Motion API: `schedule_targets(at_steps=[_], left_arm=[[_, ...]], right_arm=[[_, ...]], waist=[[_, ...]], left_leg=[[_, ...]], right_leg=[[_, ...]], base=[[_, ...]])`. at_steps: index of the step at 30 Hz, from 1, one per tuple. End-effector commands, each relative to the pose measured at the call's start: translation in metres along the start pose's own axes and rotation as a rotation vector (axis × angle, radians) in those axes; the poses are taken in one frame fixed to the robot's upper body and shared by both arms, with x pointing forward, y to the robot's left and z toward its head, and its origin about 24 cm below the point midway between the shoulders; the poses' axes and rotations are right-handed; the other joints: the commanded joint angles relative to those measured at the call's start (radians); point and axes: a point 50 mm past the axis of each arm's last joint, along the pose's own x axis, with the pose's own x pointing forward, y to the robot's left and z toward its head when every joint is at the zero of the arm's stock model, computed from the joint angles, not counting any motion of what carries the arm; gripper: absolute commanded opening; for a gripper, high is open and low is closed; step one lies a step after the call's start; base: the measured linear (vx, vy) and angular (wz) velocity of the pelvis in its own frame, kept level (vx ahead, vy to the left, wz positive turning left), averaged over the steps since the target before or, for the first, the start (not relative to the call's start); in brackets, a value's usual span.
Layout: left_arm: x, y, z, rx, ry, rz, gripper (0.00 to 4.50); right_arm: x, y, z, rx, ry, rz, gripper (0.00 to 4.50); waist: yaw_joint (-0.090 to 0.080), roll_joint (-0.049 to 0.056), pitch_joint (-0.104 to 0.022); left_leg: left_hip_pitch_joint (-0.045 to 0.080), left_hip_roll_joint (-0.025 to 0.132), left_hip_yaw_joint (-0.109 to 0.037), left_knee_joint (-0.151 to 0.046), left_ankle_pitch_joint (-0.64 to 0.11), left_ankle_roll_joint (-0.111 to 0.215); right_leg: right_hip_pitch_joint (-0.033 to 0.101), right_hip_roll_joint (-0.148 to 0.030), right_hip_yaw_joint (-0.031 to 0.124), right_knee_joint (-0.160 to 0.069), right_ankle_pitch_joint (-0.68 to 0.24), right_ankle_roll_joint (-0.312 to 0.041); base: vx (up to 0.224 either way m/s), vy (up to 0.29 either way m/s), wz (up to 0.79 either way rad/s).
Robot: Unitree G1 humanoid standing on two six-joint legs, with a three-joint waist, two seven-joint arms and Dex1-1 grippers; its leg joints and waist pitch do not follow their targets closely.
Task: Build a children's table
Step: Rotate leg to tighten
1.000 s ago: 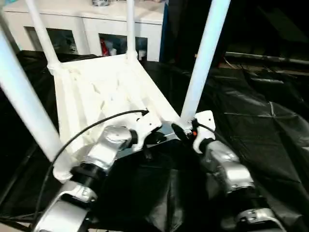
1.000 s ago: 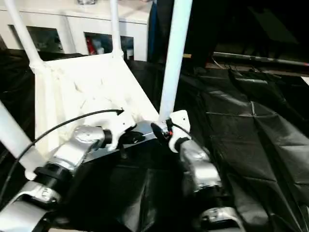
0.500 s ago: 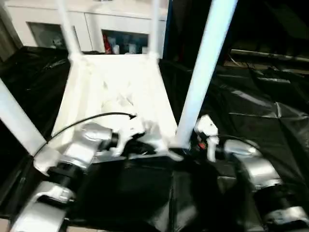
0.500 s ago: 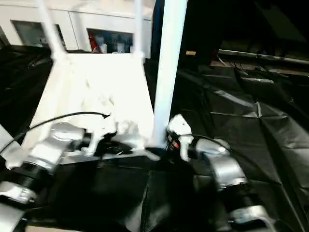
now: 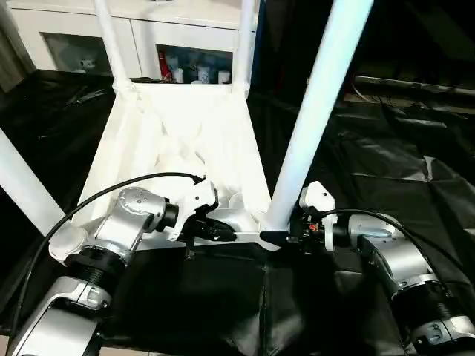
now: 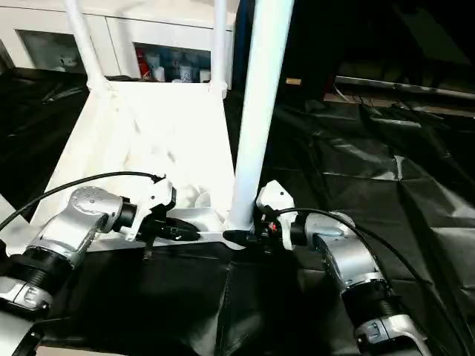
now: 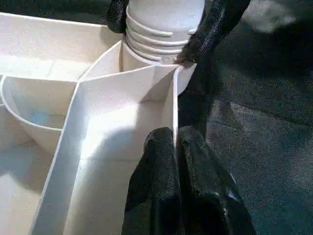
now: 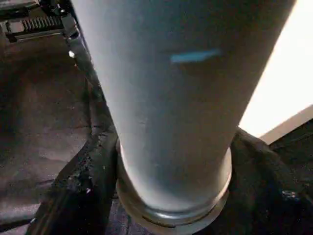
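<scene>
The children's table lies upside down on black sheeting, its ribbed white top (image 5: 185, 126) facing up. Legs stand in the corner sockets: two far ones (image 5: 111, 44) (image 5: 245, 41), one near left (image 5: 26, 185) and one near right (image 5: 315, 111). My left gripper (image 5: 226, 235) is shut on a thin rib (image 7: 173, 98) at the top's near edge, close to the near right socket. My right gripper (image 5: 276, 233) reaches in from the right. Its black fingers (image 7: 215, 24) press on both sides of that leg's ridged collar (image 7: 161, 34). The tube (image 8: 161, 122) fills the space between them.
Wrinkled black sheeting (image 5: 386, 163) covers the floor around the table. A white cabinet (image 5: 148, 30) with open shelves stands right behind the far legs. My left arm's black cable (image 5: 96, 196) loops over the near edge of the top.
The table has swung, so its legs shifted. My right forearm now lies further right of the near right leg, and its fingers have drawn in around the collar. The left gripper has kept its hold.
</scene>
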Motion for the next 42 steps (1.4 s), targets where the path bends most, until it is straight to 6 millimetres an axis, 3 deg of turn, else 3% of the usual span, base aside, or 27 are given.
schedule_targets(at_steps=[1, 2, 4, 6, 7, 9, 11, 12, 13, 14, 15, 16, 17, 19, 20, 24, 28, 30, 33, 34, 35, 38, 42], left_arm=[[0.011, 0.000, -0.013, -0.053, 0.027, 0.048, 0.00], [0.012, 0.001, -0.013, -0.054, 0.028, 0.059, 0.00], [0.022, 0.005, -0.011, -0.055, 0.029, 0.134, 0.00], [0.034, 0.004, -0.007, -0.056, 0.018, 0.162, 0.00], [0.044, 0.003, -0.003, -0.054, 0.012, 0.176, 0.00], [0.057, 0.000, 0.004, -0.060, 0.003, 0.173, 0.00], [0.066, -0.003, 0.007, -0.063, 0.001, 0.168, 0.00], [0.083, -0.009, 0.014, -0.059, 0.002, 0.167, 0.00], [0.084, -0.009, 0.014, -0.059, 0.002, 0.168, 0.00], [0.091, -0.011, 0.017, -0.060, 0.001, 0.167, 0.00], [0.094, -0.012, 0.019, -0.058, 0.000, 0.166, 0.00], [0.095, -0.012, 0.019, -0.052, 0.001, 0.165, 0.00], [0.096, -0.012, 0.020, -0.048, 0.003, 0.165, 0.00], [0.094, -0.010, 0.020, -0.039, 0.008, 0.168, 0.00], [0.091, -0.009, 0.019, -0.035, 0.012, 0.166, 0.00], [0.078, -0.004, 0.015, -0.032, 0.020, 0.169, 0.00], [0.060, -0.001, 0.007, -0.023, 0.034, 0.114, 0.00], [0.050, -0.003, 0.003, -0.021, 0.024, 0.053, 0.00], [0.041, -0.006, -0.002, -0.013, 0.028, -0.015, 0.00], [0.038, -0.006, -0.004, -0.016, 0.038, -0.026, 0.00], [0.037, -0.006, -0.005, -0.017, 0.040, -0.028, 0.00], [0.027, -0.006, -0.011, -0.032, 0.061, -0.056, 0.00], [0.018, -0.005, -0.015, -0.049, 0.066, -0.070, 0.00]], right_arm=[[0.006, 0.004, -0.001, 0.037, -0.038, -0.015, 2.78], [0.007, 0.003, -0.002, 0.043, -0.042, -0.037, 2.77], [0.016, -0.003, -0.006, 0.097, -0.064, -0.199, 2.77], [0.025, -0.004, -0.011, 0.154, -0.069, -0.317, 2.77], [0.031, -0.004, -0.013, 0.182, -0.071, -0.379, 2.77], [0.040, -0.003, -0.015, 0.219, -0.075, -0.455, 2.77], [0.046, -0.003, -0.014, 0.245, -0.080, -0.511, 2.76], [0.057, -0.003, -0.010, 0.273, -0.096, -0.599, 2.76], [0.058, -0.003, -0.010, 0.274, -0.097, -0.602, 2.76], [0.063, -0.002, -0.005, 0.260, -0.108, -0.627, 2.76], [0.066, -0.001, -0.002, 0.245, -0.121, -0.619, 2.76], [0.068, 0.000, 0.001, 0.230, -0.132, -0.598, 2.76], [0.069, 0.001, 0.002, 0.223, -0.137, -0.589, 3.11], [0.069, 0.002, 0.005, 0.214, -0.156, -0.566, 3.46], [0.066, 0.000, 0.006, 0.204, -0.161, -0.559, 3.46], [0.056, -0.004, 0.009, 0.156, -0.165, -0.508, 3.68], [0.037, -0.005, 0.010, 0.077, -0.149, -0.354, 3.68], [0.025, -0.003, 0.009, 0.031, -0.121, -0.248, 3.68], [0.016, -0.001, 0.007, 0.023, -0.094, -0.165, 3.68], [0.013, -0.002, 0.007, 0.019, -0.082, -0.142, 3.68], [0.012, -0.002, 0.006, 0.018, -0.079, -0.137, 3.68], [0.007, -0.003, 0.005, 0.015, -0.056, -0.100, 3.68], [0.005, -0.003, 0.004, 0.016, -0.031, -0.058, 3.68]], waist=[[0.001, -0.002, -0.043], [0.000, -0.003, -0.043], [-0.001, -0.002, -0.036], [-0.005, -0.004, -0.032], [-0.006, 0.002, -0.032], [-0.010, 0.004, -0.031], [-0.009, 0.005, -0.032], [-0.011, 0.015, -0.032], [-0.012, 0.013, -0.033], [-0.014, 0.019, -0.033], [-0.016, 0.014, -0.035], [-0.015, 0.021, -0.035], [-0.016, 0.017, -0.036], [-0.015, 0.027, -0.038], [-0.016, 0.024, -0.038], [-0.013, 0.029, -0.043], [-0.013, 0.030, -0.049], [-0.009, 0.032, -0.050], [-0.009, 0.034, -0.044], [-0.008, 0.031, -0.044], [-0.004, 0.036, -0.042], [-0.005, 0.031, -0.039], [-0.003, 0.030, -0.043]], left_leg=[[0.003, 0.018, 0.001, -0.055, -0.161, 0.080], [0.002, 0.018, 0.001, -0.055, -0.163, 0.079], [0.005, 0.018, 0.000, -0.061, -0.218, 0.050], [0.009, 0.018, -0.006, -0.069, -0.290, 0.006], [0.008, 0.017, -0.008, -0.070, -0.299, 0.000], [0.011, 0.016, -0.010, -0.072, -0.325, -0.016], [0.010, 0.014, -0.012, -0.073, -0.337, -0.015], [0.011, 0.015, -0.013, -0.074, -0.338, -0.021], [0.011, 0.015, -0.013, -0.074, -0.338, -0.025], [0.009, 0.014, -0.015, -0.076, -0.341, -0.032], [0.009, 0.013, -0.014, -0.075, -0.344, -0.031], [0.010, 0.012, -0.015, -0.075, -0.348, -0.029], [0.007, 0.011, -0.014, -0.074, -0.348, -0.020], [0.005, 0.010, -0.014, -0.074, -0.333, -0.009], [0.005, 0.010, -0.012, -0.073, -0.329, -0.006], [0.003, 0.010, -0.011, -0.068, -0.288, 0.010], [-0.003, 0.009, -0.008, -0.059, -0.203, 0.045], [-0.003, 0.009, -0.006, -0.053, -0.159, 0.083], [-0.001, 0.013, -0.004, -0.055, -0.185, 0.099], [0.001, 0.015, -0.003, -0.056, -0.195, 0.096], [0.004, 0.017, -0.003, -0.058, -0.205, 0.086], [0.003, 0.018, -0.005, -0.063, -0.232, 0.063], [0.002, 0.017, -0.005, -0.060, -0.202, 0.060]], right_leg=[[0.048, -0.033, 0.030, -0.064, -0.044, -0.263], [0.047, -0.032, 0.030, -0.064, -0.048, -0.260], [0.043, -0.034, 0.031, -0.076, -0.155, -0.239], [0.036, -0.038, 0.031, -0.090, -0.316, -0.191], [0.038, -0.038, 0.030, -0.092, -0.342, -0.178], [0.028, -0.035, 0.031, -0.100, -0.392, -0.147], [0.027, -0.034, 0.031, -0.104, -0.401, -0.136], [0.025, -0.033, 0.033, -0.103, -0.379, -0.138], [0.024, -0.032, 0.032, -0.102, -0.365, -0.140], [0.027, -0.031, 0.031, -0.099, -0.353, -0.142], [0.027, -0.028, 0.030, -0.100, -0.335, -0.142], [0.027, -0.028, 0.030, -0.100, -0.326, -0.144], [0.030, -0.026, 0.030, -0.100, -0.307, -0.146], [0.033, -0.026, 0.031, -0.097, -0.272, -0.152], [0.033, -0.026, 0.031, -0.098, -0.262, -0.155], [0.040, -0.026, 0.030, -0.090, -0.192, -0.177], [0.053, -0.024, 0.028, -0.073, -0.024, -0.228], [0.057, -0.025, 0.026, -0.066, 0.047, -0.258], [0.053, -0.029, 0.026, -0.072, -0.008, -0.273], [0.051, -0.030, 0.027, -0.074, -0.029, -0.273], [0.048, -0.031, 0.027, -0.075, -0.065, -0.272], [0.048, -0.030, 0.027, -0.077, -0.121, -0.260], [0.050, -0.031, 0.028, -0.071, -0.076, -0.263]], base=[[0.000, 0.000, 0.00], [0.000, 0.000, 0.00], [0.000, 0.000, 0.00], [0.000, 0.000, 0.00], [0.000, 0.000, 0.00], [0.000, 0.000, 0.00], [0.000, 0.000, 0.00], [0.000, 0.000, 0.00], [0.000, 0.000, 0.00], [0.000, 0.000, 0.00], [0.000, 0.000, 0.00], [0.000, 0.000, 0.00], [0.000, 0.000, 0.00], [0.000, 0.000, 0.00], [0.000, 0.000, 0.00], [0.000, 0.000, 0.00], [0.000, 0.000, 0.00], [0.000, 0.000, 0.00], [0.000, 0.000, 0.00], [0.000, 0.000, 0.00], [0.000, 0.000, 0.00], [0.000, 0.000, 0.00], [0.000, 0.000, 0.00]])
